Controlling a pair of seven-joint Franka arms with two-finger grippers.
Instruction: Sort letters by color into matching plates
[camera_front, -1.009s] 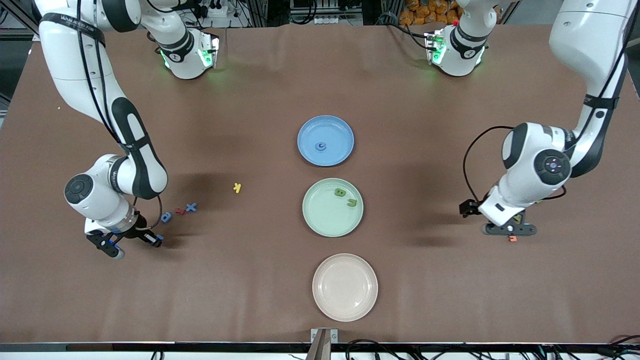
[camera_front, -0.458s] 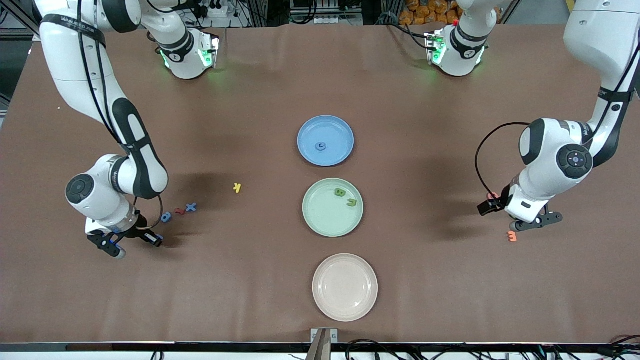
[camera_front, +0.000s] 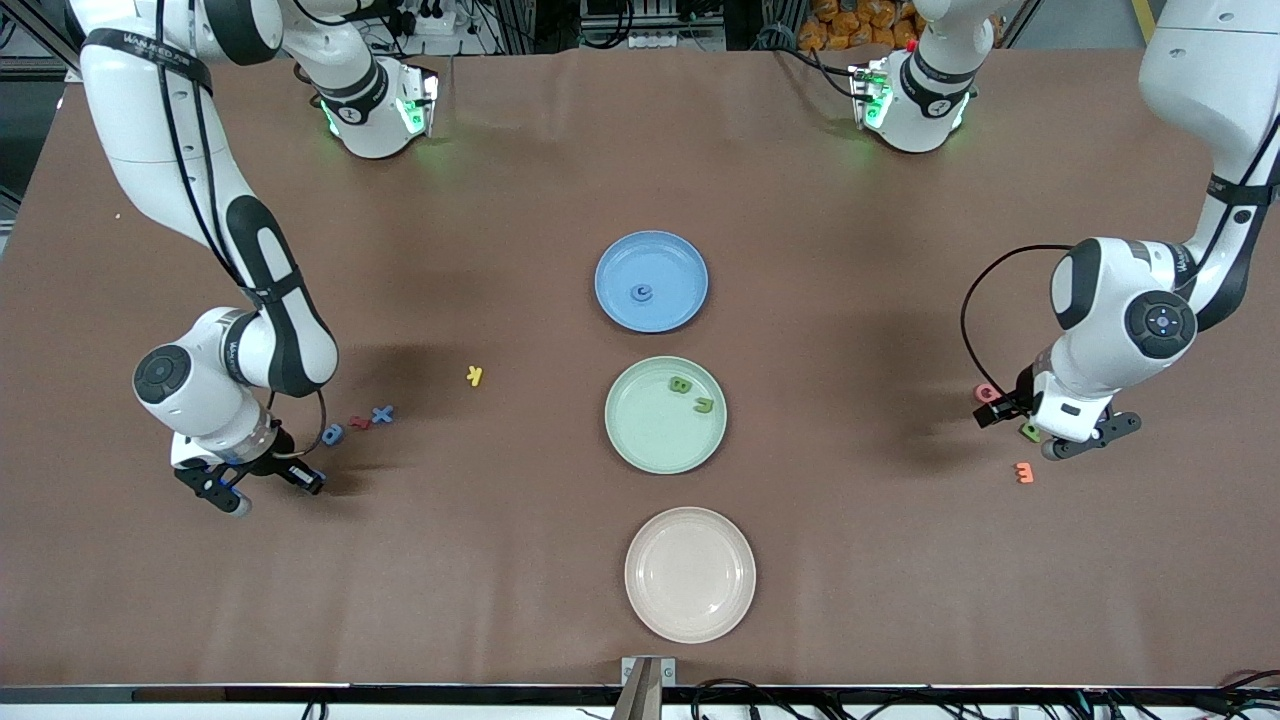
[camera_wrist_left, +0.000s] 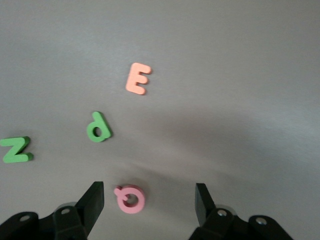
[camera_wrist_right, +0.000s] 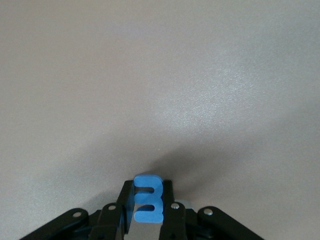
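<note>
Blue foam letter (camera_wrist_right: 147, 198) is sitting clamped in right gripper (camera_wrist_right: 146, 212), lower left of front view; blue plate (camera_front: 651, 281) is lying toward centre; left gripper (camera_wrist_left: 150, 207) is hanging spread over pink letter (camera_wrist_left: 130, 198)

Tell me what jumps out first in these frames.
Three plates line up mid-table: the blue plate with one blue letter, the green plate with two green letters, the beige plate bare. At its own end of the table, the right hand pinches a blue foam letter, while the left hand hangs open over a pink letter.

Robot lab: two bench-mounted arms (camera_front: 215, 250), cables (camera_front: 760, 690), brown table (camera_front: 500, 560).
</note>
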